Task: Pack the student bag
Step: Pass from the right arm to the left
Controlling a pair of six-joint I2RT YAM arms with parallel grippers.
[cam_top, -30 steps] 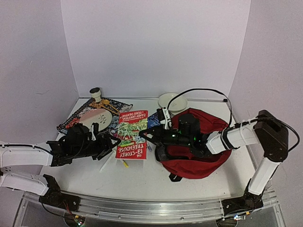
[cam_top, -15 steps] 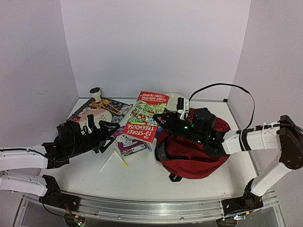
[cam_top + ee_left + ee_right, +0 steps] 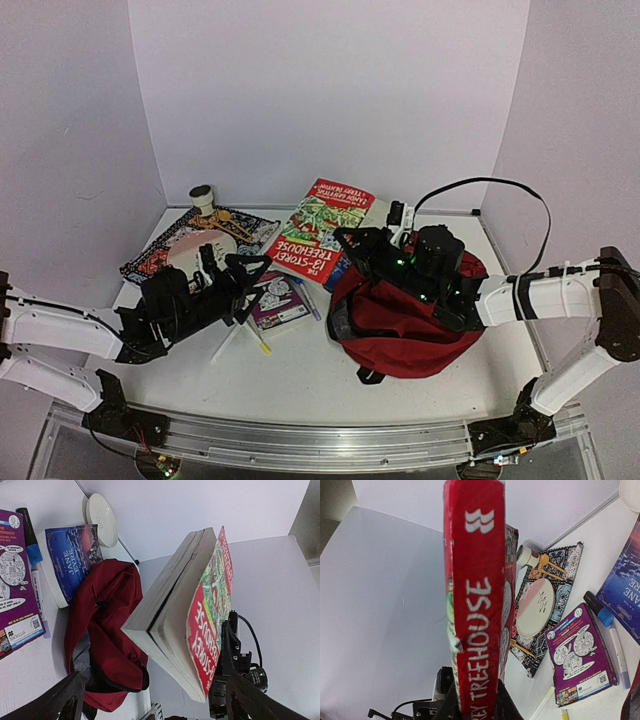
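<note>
On the right half of the bench [image 3: 300,385], the student bag [image 3: 410,335] is seen slumped, dark red, with its upper opening partly hidden by the right arm. Above the bag's left rim, the right claw [image 3: 350,243] is clamped on the right edge of a red book [image 3: 322,228]. That book is held clear of the bench and tilted, its cover turned up toward the overhead camera. From the right wrist, the spine is seen pinched between the two fingers [image 3: 507,707].

The left claw [image 3: 235,275] is spread fully wide and nothing is held in it. It is raised over the left part of the bench, just left of a purple booklet [image 3: 275,300] that lies flat.

A blue-capped marker [image 3: 305,298] is laid along the booklet's right edge, between booklet and bag. A blue book [image 3: 70,560] is set just beside the bag's left side. At the back left, a plate [image 3: 200,248] is rested on a patterned mat [image 3: 258,232].
</note>
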